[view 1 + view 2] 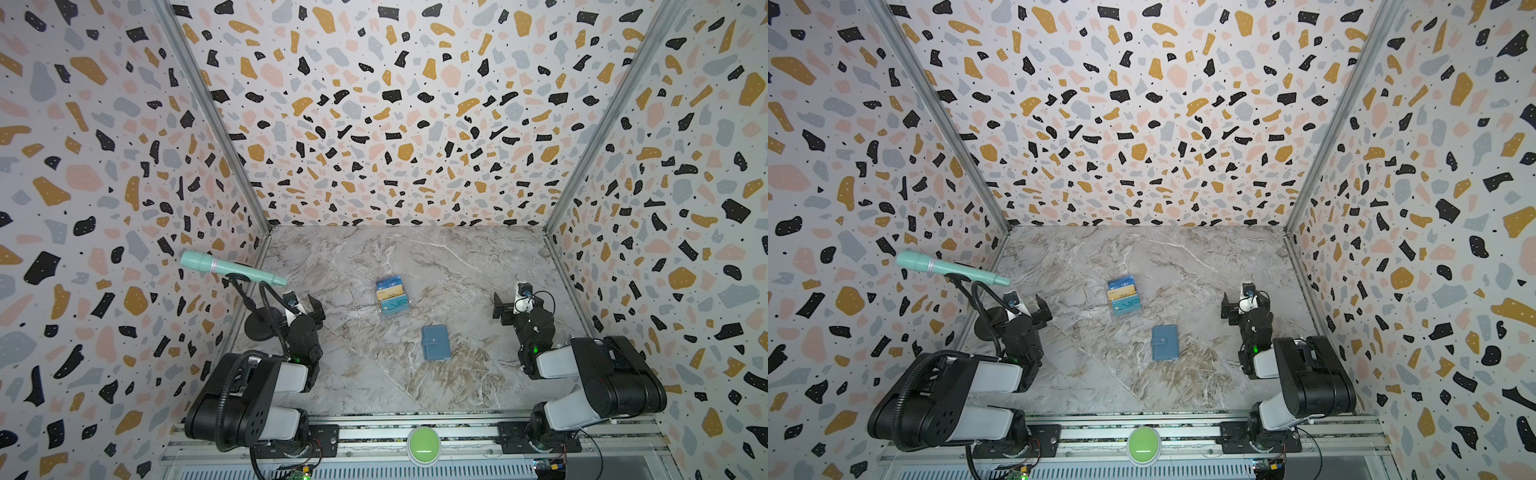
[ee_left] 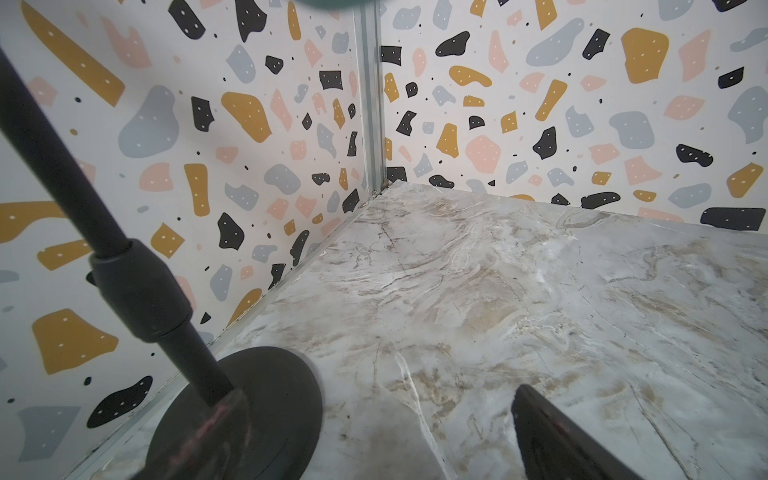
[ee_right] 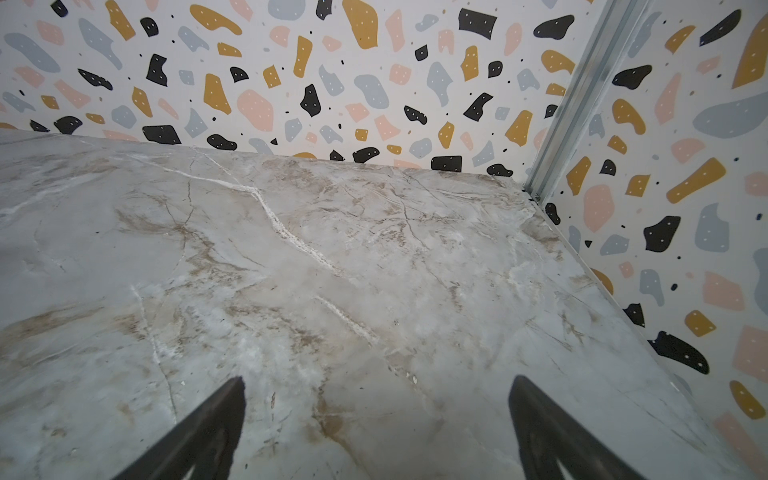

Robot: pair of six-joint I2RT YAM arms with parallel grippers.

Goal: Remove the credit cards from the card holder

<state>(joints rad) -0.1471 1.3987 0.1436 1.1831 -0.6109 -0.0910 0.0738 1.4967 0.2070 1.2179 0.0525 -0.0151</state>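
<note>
Blue card holder (image 1: 435, 343): one, shut, beside three cards (image 1: 392, 296).

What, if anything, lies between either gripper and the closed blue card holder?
Nothing visible. The card holder lies snapped shut on bare table, the open left gripper and right gripper parked to its sides. The clear stand with cards sits behind it, off both paths.

Lighting's bright, soft and even, barely any shadows or glare on the marble table (image 1: 415, 374). Top views bend hard toward the edges, and close-up stuff in the wrist views goes blurry.
</note>
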